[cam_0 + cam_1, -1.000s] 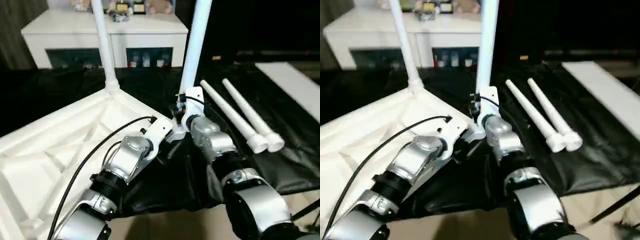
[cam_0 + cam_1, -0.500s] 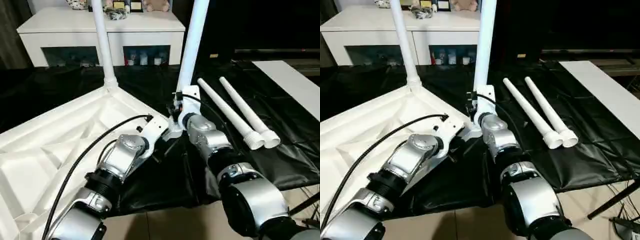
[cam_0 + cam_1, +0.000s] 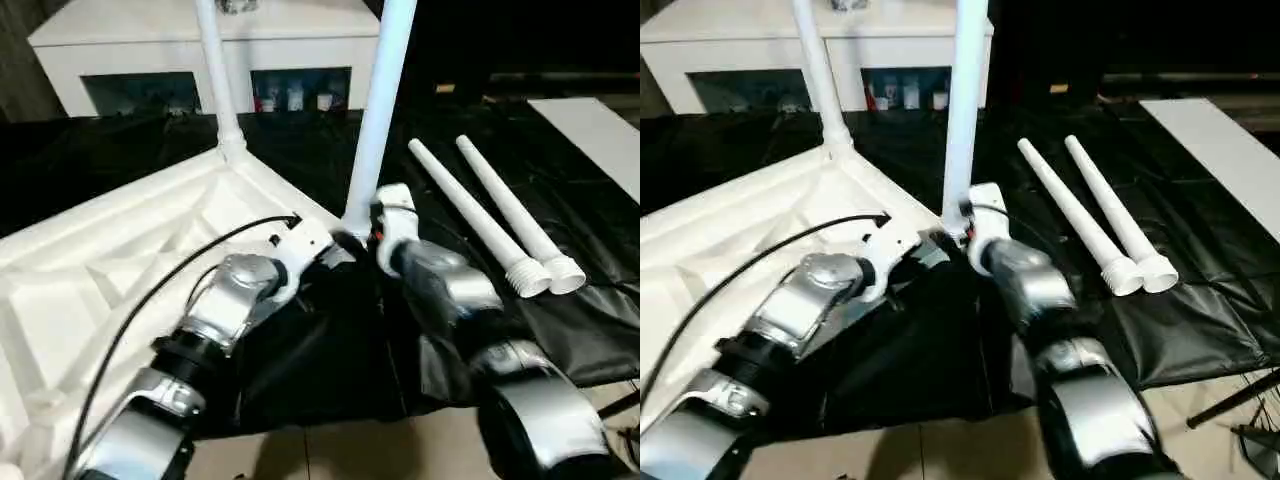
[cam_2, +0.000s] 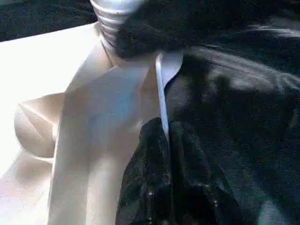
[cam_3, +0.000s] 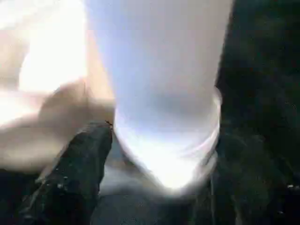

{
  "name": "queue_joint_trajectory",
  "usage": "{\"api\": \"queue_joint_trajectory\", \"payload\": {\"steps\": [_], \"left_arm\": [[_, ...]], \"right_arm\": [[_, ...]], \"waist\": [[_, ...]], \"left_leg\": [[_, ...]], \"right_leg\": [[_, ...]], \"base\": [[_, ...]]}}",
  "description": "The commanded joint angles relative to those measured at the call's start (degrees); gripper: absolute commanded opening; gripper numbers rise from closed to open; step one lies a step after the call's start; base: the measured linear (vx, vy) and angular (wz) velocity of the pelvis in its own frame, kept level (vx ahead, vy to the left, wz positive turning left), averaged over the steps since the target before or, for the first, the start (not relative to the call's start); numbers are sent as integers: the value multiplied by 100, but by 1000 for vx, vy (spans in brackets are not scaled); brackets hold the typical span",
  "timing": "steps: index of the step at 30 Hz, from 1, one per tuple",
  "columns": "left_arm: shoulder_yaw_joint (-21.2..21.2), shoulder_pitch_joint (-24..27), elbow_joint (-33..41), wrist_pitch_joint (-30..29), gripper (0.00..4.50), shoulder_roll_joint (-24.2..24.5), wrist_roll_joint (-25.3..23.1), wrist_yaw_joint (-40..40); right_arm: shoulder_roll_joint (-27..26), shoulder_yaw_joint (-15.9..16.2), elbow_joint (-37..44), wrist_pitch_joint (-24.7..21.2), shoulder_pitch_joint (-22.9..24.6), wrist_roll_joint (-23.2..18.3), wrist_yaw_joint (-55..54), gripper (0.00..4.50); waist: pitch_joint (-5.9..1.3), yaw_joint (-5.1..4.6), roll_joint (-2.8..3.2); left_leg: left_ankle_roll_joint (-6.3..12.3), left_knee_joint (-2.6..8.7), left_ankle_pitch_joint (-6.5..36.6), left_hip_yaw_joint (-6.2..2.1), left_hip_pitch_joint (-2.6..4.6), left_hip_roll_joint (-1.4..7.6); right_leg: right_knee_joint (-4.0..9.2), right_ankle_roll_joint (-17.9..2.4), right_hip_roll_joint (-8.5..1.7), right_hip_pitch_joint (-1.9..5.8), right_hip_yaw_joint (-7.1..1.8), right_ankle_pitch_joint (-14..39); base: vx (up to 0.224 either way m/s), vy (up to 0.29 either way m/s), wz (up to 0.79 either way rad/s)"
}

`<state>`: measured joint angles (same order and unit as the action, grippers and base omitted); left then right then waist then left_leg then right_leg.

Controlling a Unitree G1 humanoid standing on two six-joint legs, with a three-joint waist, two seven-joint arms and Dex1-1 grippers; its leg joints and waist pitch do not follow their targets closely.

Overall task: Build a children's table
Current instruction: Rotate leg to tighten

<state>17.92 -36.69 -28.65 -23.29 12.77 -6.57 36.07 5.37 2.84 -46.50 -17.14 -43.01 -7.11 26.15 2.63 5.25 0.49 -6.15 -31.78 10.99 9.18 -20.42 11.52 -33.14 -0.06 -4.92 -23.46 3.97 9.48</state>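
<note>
Pinching the tabletop (image 3: 120, 260) rim, the left gripper (image 4: 161, 154) holds tight — the right gripper's (image 5: 154, 197) fingers straddle the near leg (image 3: 375, 120), spread.

The two eye views look from the robot's head, forward and down over its silver arms. They sit side by side, so both share the upside-down tabletop (image 3: 110, 270), the standing leg (image 3: 378, 110) at its near corner and the two loose legs (image 3: 1090, 215) on the black cloth. The left wrist view sits very close to the tabletop's edge (image 4: 161, 101), looking along it toward a ribbed leg end (image 4: 115, 21). The right wrist view is closer, maybe almost touching, facing the standing leg's base (image 5: 164, 136).
</note>
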Motion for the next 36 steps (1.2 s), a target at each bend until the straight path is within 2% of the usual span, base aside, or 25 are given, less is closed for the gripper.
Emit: {"api": "queue_joint_trajectory", "payload": {"steps": [1, 2, 3, 4, 5, 6, 7, 8, 9, 10, 11, 12, 14, 15, 17, 20, 24, 25, 32, 33, 34, 35, 36], "left_arm": [[210, 127, 16, 318, 0, 184, -80, 349], [228, 177, 78, 399, 0, 251, -33, 520], [249, 258, 179, 508, 0, 356, 45, 790], [267, 305, 237, 551, 0, 425, 79, 936], [304, 345, 286, 686, 0, 494, 103, 1089], [324, 395, 347, 805, 0, 561, 164, 1279], [330, 432, 400, 823, 0, 608, 205, 1395], [337, 472, 457, 931, 0, 674, 251, 1529], [343, 520, 540, 944, 0, 760, 288, 1645], [342, 557, 601, 910, 0, 821, 309, 1702], [343, 559, 606, 910, 0, 830, 311, 1715], [345, 566, 622, 911, 0, 861, 317, 1757], [356, 547, 634, 946, 0, 918, 282, 1817], [322, 505, 637, 928, 0, 897, 280, 1788], [305, 495, 644, 944, 0, 899, 298, 1813], [297, 556, 668, 1002, 0, 946, 294, 1866], [249, 661, 762, 1145, 0, 1067, 303, 1893], [245, 664, 763, 1155, 0, 1074, 305, 1898], [148, 730, 764, 1338, 0, 1202, 286, 1887], [109, 796, 834, 1350, 0, 1284, 293, 1909], [105, 803, 843, 1350, 0, 1294, 294, 1912], [65, 863, 951, 1338, 0, 1357, 316, 1922], [2, 941, 1098, 1292, 0, 1390, 378, 1936]], "right_arm": [[192, 342, 711, -313, 322, -52, 619, 412], [319, 434, 972, -321, 481, -99, 863, 423], [519, 570, 1390, -341, 732, -171, 1254, 429], [618, 619, 1591, -332, 866, -253, 1503, 436], [692, 638, 1713, -287, 964, -315, 1691, 436], [771, 667, 1820, -199, 1058, -319, 1838, 444], [844, 714, 1901, -130, 1133, -312, 1968, 444], [945, 779, 2075, -99, 1243, -279, 2108, 444], [1031, 816, 2214, -87, 1335, -220, 2157, 444], [1068, 815, 2290, -75, 1387, -184, 2148, 444], [1071, 810, 2305, -75, 1394, -181, 2142, 444], [1082, 794, 2356, -77, 1416, -172, 2121, 444], [1120, 723, 2551, -135, 1518, -198, 2005, 444], [1141, 665, 2531, -19, 1574, -150, 1861, 444], [1138, 617, 2465, 116, 1613, -121, 1808, 444], [1086, 537, 2479, 167, 1626, -158, 1746, 444], [1049, 488, 2544, 267, 1591, -209, 1789, 444], [1054, 492, 2545, 276, 1589, -205, 1795, 444], [1081, 435, 2483, 173, 1527, -382, 1947, 444], [1117, 499, 2480, 129, 1507, -376, 2102, 444], [1120, 510, 2481, 131, 1506, -367, 2112, 444], [1150, 574, 2470, 156, 1491, -290, 2142, 444], [1179, 614, 2450, 195, 1481, -237, 2164, 444]], "waist": [[-400, 8, 59], [-405, 14, 75], [-421, 37, 58], [-412, 22, 103], [-406, 11, 81], [-411, 6, 127], [-401, 4, 121], [-390, 15, 153], [-370, 13, 138], [-368, 17, 146], [-366, 17, 111], [-365, 24, 147], [-345, 33, 133], [-344, 37, 138], [-354, 48, 127], [-372, 77, 157], [-386, 82, 149], [-393, 88, 131], [-382, 109, 144], [-388, 109, 98], [-393, 118, 114], [-391, 111, 50], [-400, 109, 68]], "left_leg": [[290, 297, 248, 23, -37, 100], [333, 270, 211, 40, -5, 96], [435, 229, 72, 52, 12, 87], [463, 242, 71, 45, -7, 89], [492, 236, 200, 61, -5, 93], [490, 232, 268, 61, -7, 90], [481, 240, 433, 72, 0, 102], [459, 244, 571, 65, -6, 105], [433, 258, 733, 81, 1, 120], [406, 265, 800, 80, 1, 131], [374, 269, 843, 90, 4, 132], [331, 271, 833, 90, 18, 136], [289, 282, 900, 90, 17, 142], [271, 281, 915, 92, 23, 144], [228, 278, 914, 92, 29, 138], [219, 258, 789, 85, 14, 124], [251, 237, 727, 76, -3, 118], [272, 226, 691, 82, -1, 113], [264, 230, 846, 84, 6, 115], [273, 227, 827, 85, 3, 116], [276, 226, 800, 77, 2, 122], [308, 224, 713, 79, -16, 120], [335, 210, 579, 78, -22, 118]], "right_leg": [[173, -1362, -267, 379, -202, -359], [175, -1398, -253, 368, -198, -500], [146, -1443, -243, 389, -207, -844], [131, -1501, -236, 386, -209, -948], [149, -1557, -239, 378, -201, -952], [131, -1608, -249, 380, -202, -916], [160, -1643, -251, 373, -200, -745], [164, -1669, -263, 379, -201, -515], [197, -1639, -264, 370, -208, -226], [199, -1625, -277, 373, -213, -86], [217, -1589, -283, 362, -220, 128], [216, -1575, -277, 343, -224, 268], [230, -1510, -275, 333, -231, 474], [232, -1478, -275, 326, -234, 515], [230, -1451, -281, 323, -235, 550], [192, -1441, -271, 332, -228, 357], [160, -1474, -270, 344, -224, 140], [152, -1483, -269, 345, -227, 90], [168, -1433, -266, 330, -228, 380], [160, -1430, -266, 339, -229, 375], [146, -1438, -273, 339, -227, 354], [134, -1426, -273, 352, -226, 337], [118, -1430, -281, 348, -228, 275]], "base": [[0, 0, 0], [0, 0, 0], [0, 0, 0], [70, 15, -1], [0, 0, 0], [0, 0, 0], [0, 0, 0], [0, 0, 0], [0, 0, 0], [0, 0, 0], [0, 0, 0], [0, 0, 0], [0, 0, 0], [0, 0, 0], [0, 0, 0], [0, 0, 0], [0, 0, 0], [0, 0, 0], [0, 0, 0], [0, 0, 0], [0, 0, 0], [0, 0, 0], [0, 0, 0]]}}
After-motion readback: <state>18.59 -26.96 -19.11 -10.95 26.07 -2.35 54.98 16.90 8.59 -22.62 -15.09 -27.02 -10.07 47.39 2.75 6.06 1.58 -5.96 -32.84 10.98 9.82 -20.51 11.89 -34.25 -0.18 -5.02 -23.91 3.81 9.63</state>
